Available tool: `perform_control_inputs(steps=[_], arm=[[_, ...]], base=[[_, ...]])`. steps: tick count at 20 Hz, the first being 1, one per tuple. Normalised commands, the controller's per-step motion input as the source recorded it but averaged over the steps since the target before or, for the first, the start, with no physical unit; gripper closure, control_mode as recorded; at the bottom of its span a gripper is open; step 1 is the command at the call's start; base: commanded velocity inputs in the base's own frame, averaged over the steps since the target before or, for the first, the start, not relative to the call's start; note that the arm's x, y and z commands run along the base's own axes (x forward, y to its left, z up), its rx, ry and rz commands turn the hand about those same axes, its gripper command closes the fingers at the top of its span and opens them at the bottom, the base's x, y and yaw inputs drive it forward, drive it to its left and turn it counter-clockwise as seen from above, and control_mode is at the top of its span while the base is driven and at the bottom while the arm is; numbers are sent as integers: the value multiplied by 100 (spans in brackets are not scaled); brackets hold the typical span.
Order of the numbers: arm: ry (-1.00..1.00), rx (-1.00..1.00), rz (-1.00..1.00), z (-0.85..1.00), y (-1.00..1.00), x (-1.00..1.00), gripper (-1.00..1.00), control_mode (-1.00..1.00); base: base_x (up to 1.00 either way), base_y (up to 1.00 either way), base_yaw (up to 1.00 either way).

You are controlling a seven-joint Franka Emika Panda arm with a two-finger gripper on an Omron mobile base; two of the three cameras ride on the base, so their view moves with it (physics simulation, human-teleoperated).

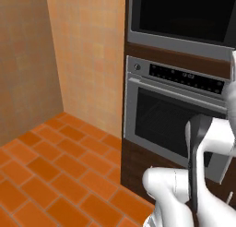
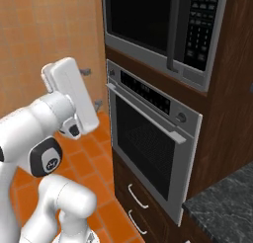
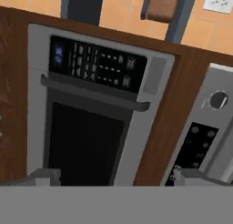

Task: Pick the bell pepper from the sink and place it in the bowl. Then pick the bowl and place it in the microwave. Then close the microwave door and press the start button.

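The microwave (image 2: pixel 163 29) is built into the dark wood cabinet, above a wall oven. Its black glass microwave door (image 2: pixel 136 17) looks shut, with a keypad (image 2: pixel 199 32) at its right. The microwave (image 1: pixel 184 14) fills the top right of the left base view. My gripper (image 2: pixel 92 88) hangs out in front of the cabinet, open, with nothing between its fingers. The hand view is rolled about a quarter turn: the microwave door (image 3: pixel 84 141) lies low at the left, under its keypad (image 3: pixel 95 66), and my gripper (image 3: pixel 119 177) faces it from a distance. The bell pepper, the sink and the bowl are out of view.
The wall oven (image 2: pixel 148 138) with handle bar and control strip sits under the microwave, with drawers (image 2: pixel 136 197) below it. A dark stone countertop corner (image 2: pixel 225 200) shows at the lower right. Orange tile floor (image 1: pixel 55 175) spreads to the left, bounded by tan walls.
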Motion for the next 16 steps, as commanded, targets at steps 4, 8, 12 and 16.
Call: perform_control_inputs(steps=[4, 8, 12, 16], arm=[[70, -54, -2, 41, -3, 0, -100, -100], [72, -47, -6, 33, 0, -3, -100, -100], [10, -45, -6, 1, -6, -29, 100, -100], [16, -52, -15, 0, -4, -21, 100, -100]], base=[[0, 0, 0], [0, 0, 0], [0, 0, 0], [0, 0, 0]])
